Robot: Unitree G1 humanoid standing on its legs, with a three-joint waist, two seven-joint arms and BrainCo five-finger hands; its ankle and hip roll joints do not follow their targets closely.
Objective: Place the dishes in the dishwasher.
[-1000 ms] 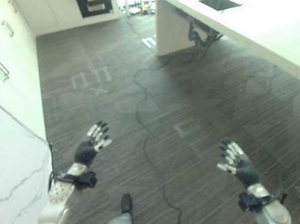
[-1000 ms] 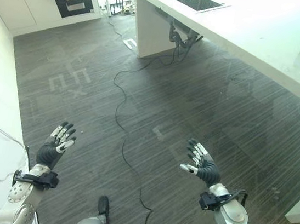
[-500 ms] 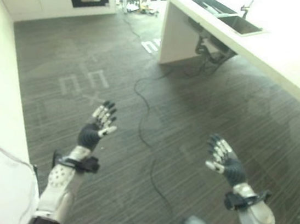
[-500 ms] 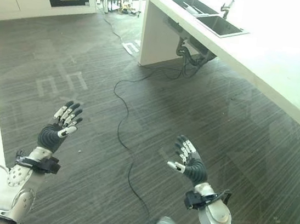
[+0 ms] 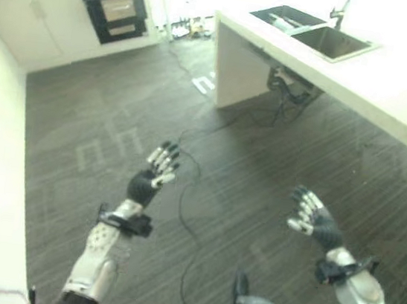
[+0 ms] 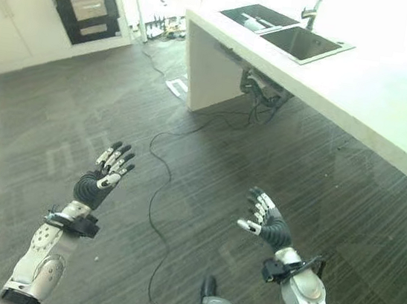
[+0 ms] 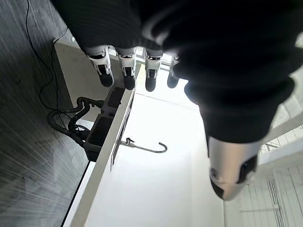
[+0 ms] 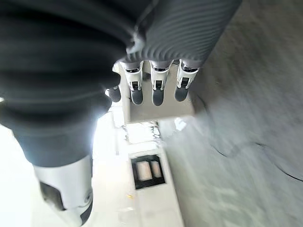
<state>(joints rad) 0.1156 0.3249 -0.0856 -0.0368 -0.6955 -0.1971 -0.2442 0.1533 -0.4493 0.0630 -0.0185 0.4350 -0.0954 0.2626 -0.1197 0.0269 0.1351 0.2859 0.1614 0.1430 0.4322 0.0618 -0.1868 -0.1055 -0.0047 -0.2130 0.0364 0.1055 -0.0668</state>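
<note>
Left hand (image 5: 153, 179) and right hand (image 5: 313, 219) raised over floor, fingers spread, holding nothing. Sink (image 5: 330, 41) far ahead of right hand; contents unclear.

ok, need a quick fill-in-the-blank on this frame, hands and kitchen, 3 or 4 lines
1. The left hand and right hand both hold ____.
2. The fingers of the left hand are ____, not curled.
3. The sink is set into the white ____.
4. A black cable trails across the striped ____.

Missing words: nothing; straight; counter; floor
</note>
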